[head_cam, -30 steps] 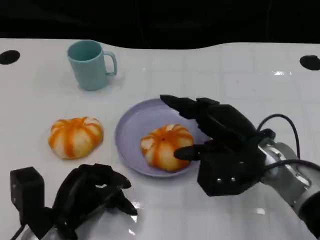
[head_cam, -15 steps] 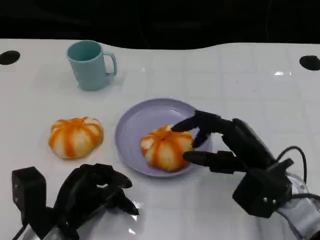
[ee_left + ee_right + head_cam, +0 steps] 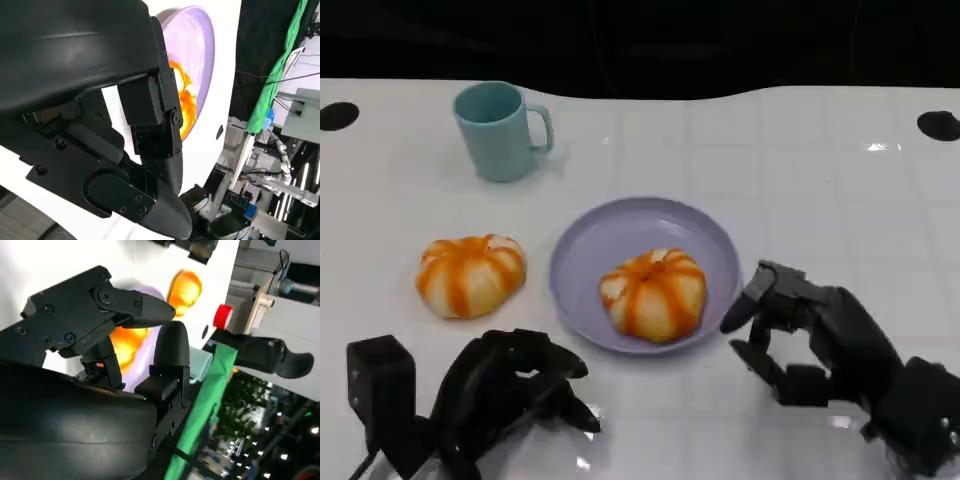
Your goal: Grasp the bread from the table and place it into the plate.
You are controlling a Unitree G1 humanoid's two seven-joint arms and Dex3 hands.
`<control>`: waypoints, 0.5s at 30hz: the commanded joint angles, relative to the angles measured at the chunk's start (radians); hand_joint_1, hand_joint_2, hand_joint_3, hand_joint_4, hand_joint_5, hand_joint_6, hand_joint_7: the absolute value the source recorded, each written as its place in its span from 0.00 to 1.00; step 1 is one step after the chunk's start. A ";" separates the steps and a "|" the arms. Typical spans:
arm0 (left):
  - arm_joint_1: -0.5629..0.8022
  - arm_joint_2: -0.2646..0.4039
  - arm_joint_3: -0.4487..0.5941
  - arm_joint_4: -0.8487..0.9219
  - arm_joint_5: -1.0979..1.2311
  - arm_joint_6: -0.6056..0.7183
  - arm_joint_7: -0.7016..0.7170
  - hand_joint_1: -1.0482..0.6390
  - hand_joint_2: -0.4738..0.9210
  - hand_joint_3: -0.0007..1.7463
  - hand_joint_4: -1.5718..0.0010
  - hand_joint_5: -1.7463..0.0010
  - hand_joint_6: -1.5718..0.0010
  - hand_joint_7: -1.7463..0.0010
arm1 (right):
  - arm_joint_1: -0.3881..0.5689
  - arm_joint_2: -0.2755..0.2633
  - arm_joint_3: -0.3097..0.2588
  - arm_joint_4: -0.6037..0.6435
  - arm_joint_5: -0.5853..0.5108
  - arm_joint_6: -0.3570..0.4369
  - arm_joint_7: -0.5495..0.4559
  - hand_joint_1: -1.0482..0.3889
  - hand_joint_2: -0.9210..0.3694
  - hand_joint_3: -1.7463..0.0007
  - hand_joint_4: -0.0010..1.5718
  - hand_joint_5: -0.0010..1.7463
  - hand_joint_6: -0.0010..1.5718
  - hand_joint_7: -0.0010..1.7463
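Orange-striped bread (image 3: 654,293) sits inside the lavender plate (image 3: 610,238), a little toward the near right part of the dish, resting on its flat base with nothing touching it. That placement reads as the goal state for one bun: it lies fully within the rim, not propped on the edge, so it should stay put without support.

To the right of the plate, the right hand (image 3: 810,345) is moving away low over the white surface (image 3: 820,170), fingers closed and curved, holding nothing. Its nearest fingertip (image 3: 738,313) points toward the plate's rim, just beside it but apart from the bread. The closed, empty posture suits a hand that has no further business with that bun, and being clear of the rim means it will not nudge the dish.

A second orange-striped bun (image 3: 471,273) lies on the bare surface left of the plate, near its rim but not touching. The left hand (image 3: 510,385) is closer to the robot than this bun and apart from it, fingers curled downward with nothing visibly in them; whether they are fully closed I cannot tell. In the left wrist view the plate and the bread on it show beyond the fingers.

A teal mug (image 3: 502,130) stands upright farther back, well apart from both hands and out of any likely path.

If the second bun is also meant for the plate, the left hand is the nearer one to take it.
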 commanded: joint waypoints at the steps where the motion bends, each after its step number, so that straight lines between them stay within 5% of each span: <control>1: 0.018 0.011 0.000 -0.001 0.002 0.016 0.003 0.00 0.90 0.00 0.03 0.70 0.00 0.89 | 0.084 -0.003 -0.033 -0.136 0.052 0.114 0.026 0.48 0.33 0.44 0.33 1.00 0.29 0.89; 15: 0.012 0.012 -0.001 0.005 0.002 0.019 0.006 0.00 0.90 0.00 0.03 0.69 0.00 0.88 | 0.268 0.002 -0.078 -0.380 0.155 0.363 0.106 0.39 0.32 0.43 0.39 1.00 0.32 0.90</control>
